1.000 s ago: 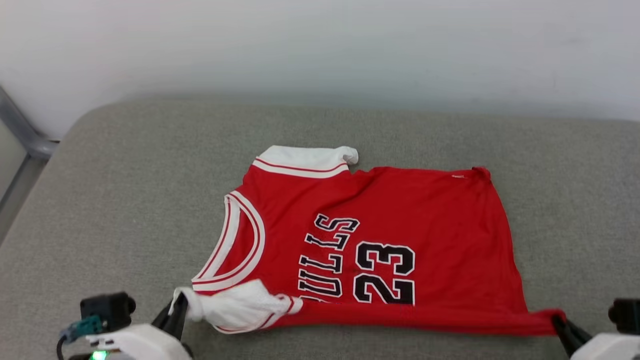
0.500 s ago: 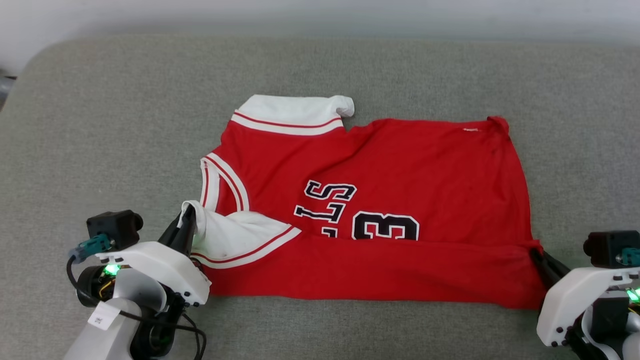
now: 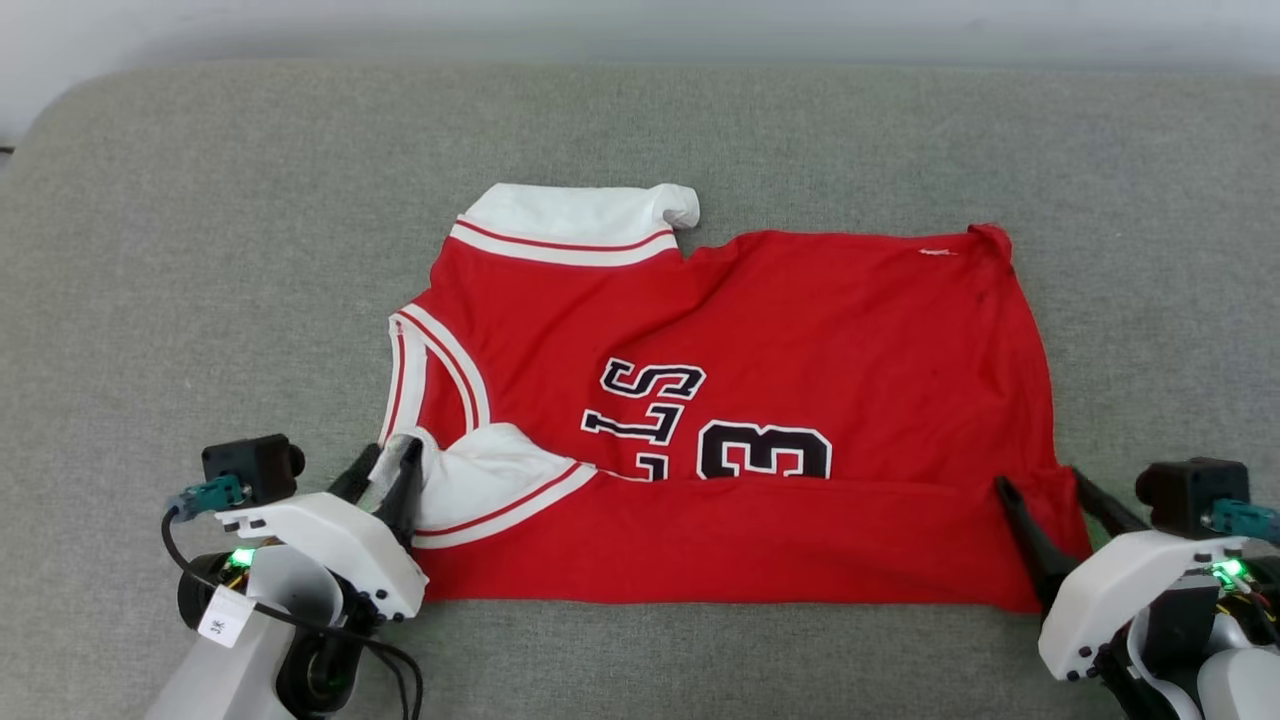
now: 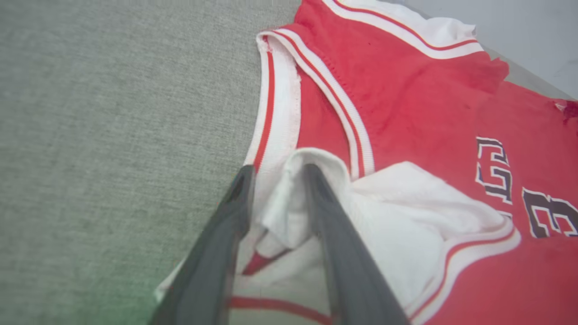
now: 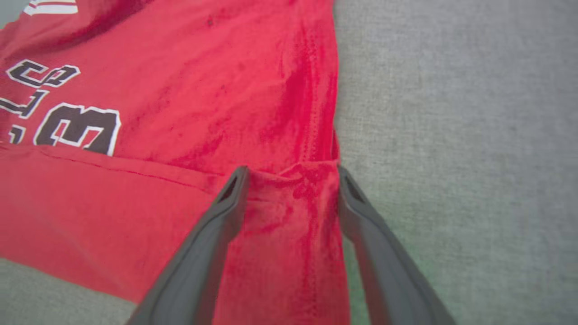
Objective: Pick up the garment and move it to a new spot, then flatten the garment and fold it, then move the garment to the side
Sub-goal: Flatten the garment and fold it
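The garment, a red jersey with white striped trim and black numbers, lies on the grey cushion. Its near edge is folded over toward the far side and covers the lower half of the numbers. My left gripper stands open at the fold's left end, its fingers either side of the white sleeve corner. My right gripper is open at the fold's right end. In the right wrist view its fingers straddle the red hem corner without pinching it. The other white sleeve lies flat at the far left.
The grey cushion stretches well beyond the jersey on all sides, with a rounded far-left corner. A pale wall runs along its far edge. Bare fabric lies between my two arms.
Both grippers carried the near edge over onto the jersey, then opened and let go of the sleeve corner and the hem corner. The head camera tilted down early on.
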`<state>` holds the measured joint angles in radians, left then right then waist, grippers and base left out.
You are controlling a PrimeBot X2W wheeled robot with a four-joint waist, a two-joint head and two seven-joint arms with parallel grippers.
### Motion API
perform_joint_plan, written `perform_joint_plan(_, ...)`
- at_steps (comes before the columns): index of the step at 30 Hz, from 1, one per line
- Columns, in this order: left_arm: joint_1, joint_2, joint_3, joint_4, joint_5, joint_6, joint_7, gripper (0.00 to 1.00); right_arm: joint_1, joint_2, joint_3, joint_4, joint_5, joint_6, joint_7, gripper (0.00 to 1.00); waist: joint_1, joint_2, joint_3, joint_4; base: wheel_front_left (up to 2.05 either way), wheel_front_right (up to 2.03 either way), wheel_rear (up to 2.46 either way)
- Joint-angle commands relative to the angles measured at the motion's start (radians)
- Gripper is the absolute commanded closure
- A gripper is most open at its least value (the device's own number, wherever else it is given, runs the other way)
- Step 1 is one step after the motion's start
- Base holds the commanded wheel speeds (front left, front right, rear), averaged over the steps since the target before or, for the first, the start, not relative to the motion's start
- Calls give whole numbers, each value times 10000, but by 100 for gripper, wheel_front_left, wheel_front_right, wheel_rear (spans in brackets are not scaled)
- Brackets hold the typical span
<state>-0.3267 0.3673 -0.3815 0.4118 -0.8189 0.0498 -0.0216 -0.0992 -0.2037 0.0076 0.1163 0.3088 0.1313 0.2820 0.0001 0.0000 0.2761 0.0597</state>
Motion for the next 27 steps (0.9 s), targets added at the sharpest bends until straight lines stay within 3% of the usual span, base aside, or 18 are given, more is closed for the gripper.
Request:
perform_joint_plan(1,-66,28,24,76,24,57,-58,0,11,-6,-5,-54,26,-11,-249,0,-1,0,-168,-17,0,0,0)
perform_joint_plan(6,137,358,211,19,-18,110,-56,0,322,292,-218,-430,-40,-9,-1520,0,-1,0,-724,-91,0,0,0)
perform_joint_plan(10,344,855,270,-380,-328,39,712,0,631,514,-410,-719,-190,-9,-1929,0,-1,0,-1198,-154,0,0,0)
perform_joint_plan(16,668,1831,331,-1445,-1003,129,2741,0,1005,769,-659,-1158,-336,-9,-1842,0,-1,0,-1558,-177,0,0,0)
perform_joint_plan(22,1155,2580,312,-2437,-2066,497,5141,0,1138,927,-742,-1472,-452,-9,-1479,0,-1,0,-1440,-335,0,0,0)
perform_joint_plan(27,1400,2742,374,-2679,-2445,961,5859,0,972,941,-639,-1566,-491,-9,-1246,0,-1,0,-1037,-544,0,0,0)
